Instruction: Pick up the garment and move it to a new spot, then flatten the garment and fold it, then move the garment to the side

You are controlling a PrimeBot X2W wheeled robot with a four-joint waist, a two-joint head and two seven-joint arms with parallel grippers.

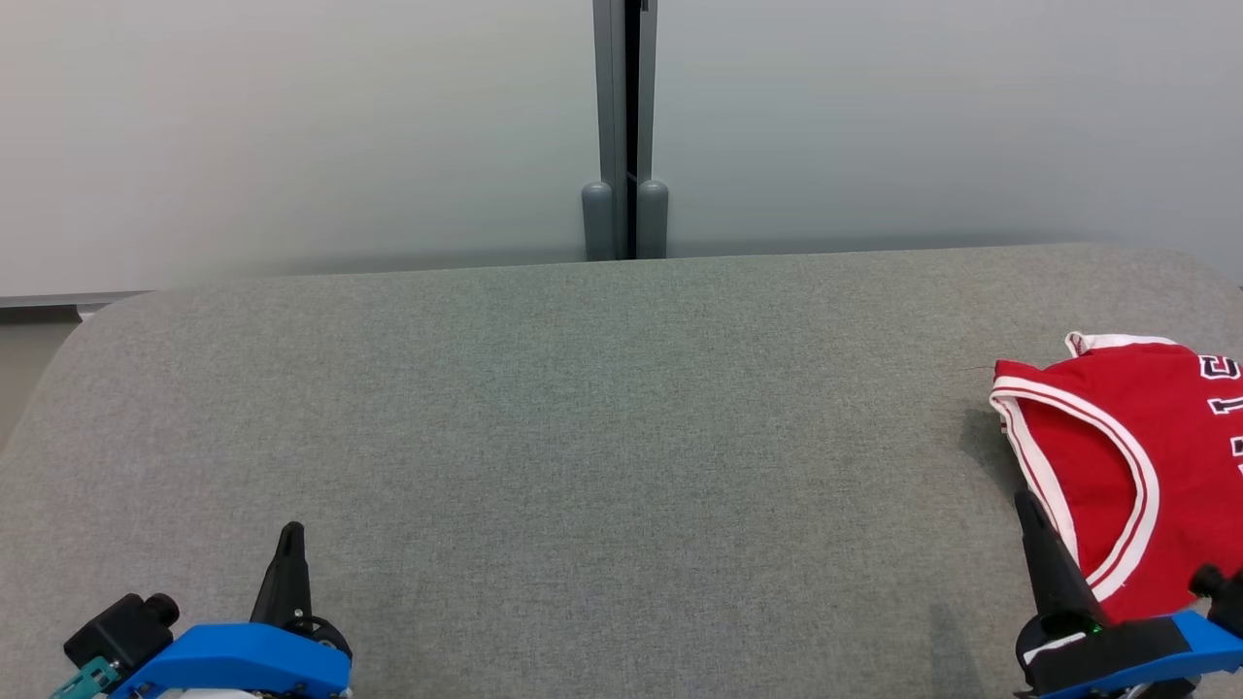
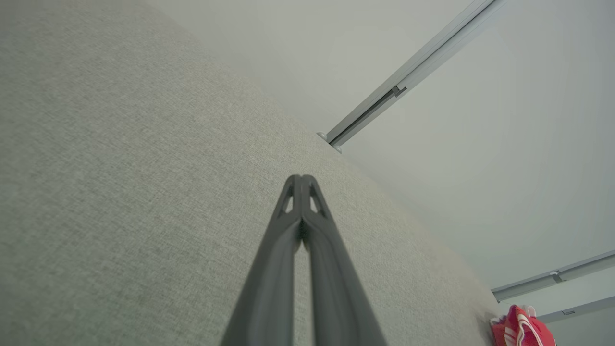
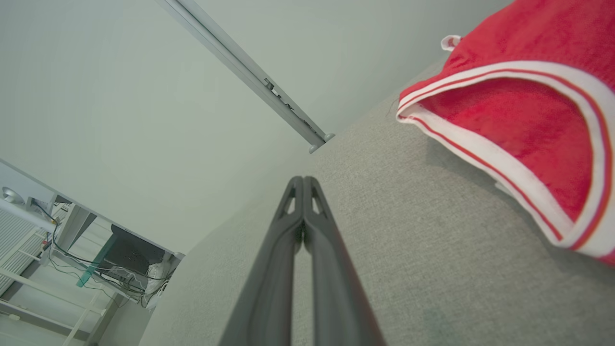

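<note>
The garment (image 1: 1117, 456) is a red jersey with white trim and dark lettering, lying bunched at the right edge of the grey padded table (image 1: 602, 408). It also appears in the right wrist view (image 3: 519, 110) and far off in the left wrist view (image 2: 521, 329). My right gripper (image 1: 1024, 500) is shut and empty, its tip just left of the jersey's near hem. My left gripper (image 1: 290, 529) is shut and empty at the lower left, far from the jersey. In both wrist views the fingers (image 2: 301, 180) (image 3: 302, 180) press together over bare fabric.
A pale wall with a grey vertical rail (image 1: 624, 126) stands behind the table. The table's rounded left corner (image 1: 87, 325) drops off to the floor. A desk with cables (image 3: 120, 259) stands off to one side in the right wrist view.
</note>
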